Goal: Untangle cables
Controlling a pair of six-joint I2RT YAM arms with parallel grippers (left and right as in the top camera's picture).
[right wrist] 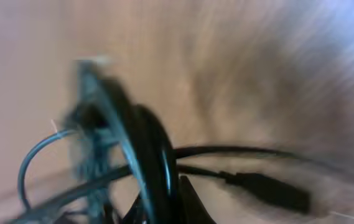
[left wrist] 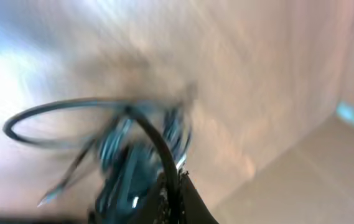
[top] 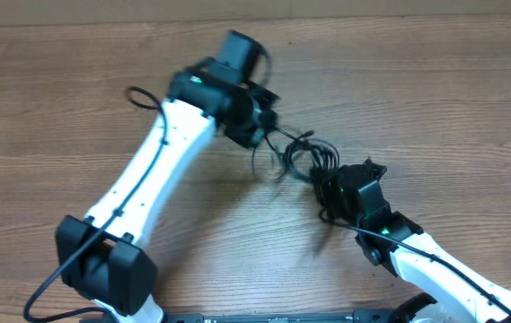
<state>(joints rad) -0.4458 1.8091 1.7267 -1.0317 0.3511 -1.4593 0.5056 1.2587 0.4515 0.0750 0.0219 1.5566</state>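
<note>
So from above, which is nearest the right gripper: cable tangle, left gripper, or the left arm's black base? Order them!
From the right gripper:
1. cable tangle, at its fingertips, up-left.
2. left gripper, beyond the tangle.
3. left arm's black base, far lower left.

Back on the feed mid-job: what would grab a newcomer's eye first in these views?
The knot of thin black cables at the middle of the wooden table stands out first. It is stretched between the left end effector, closed on its upper-left end, and the right end effector, closed on its lower-right end. Both wrist views are badly motion-blurred, though the right one shows a plug on one cable.
</note>
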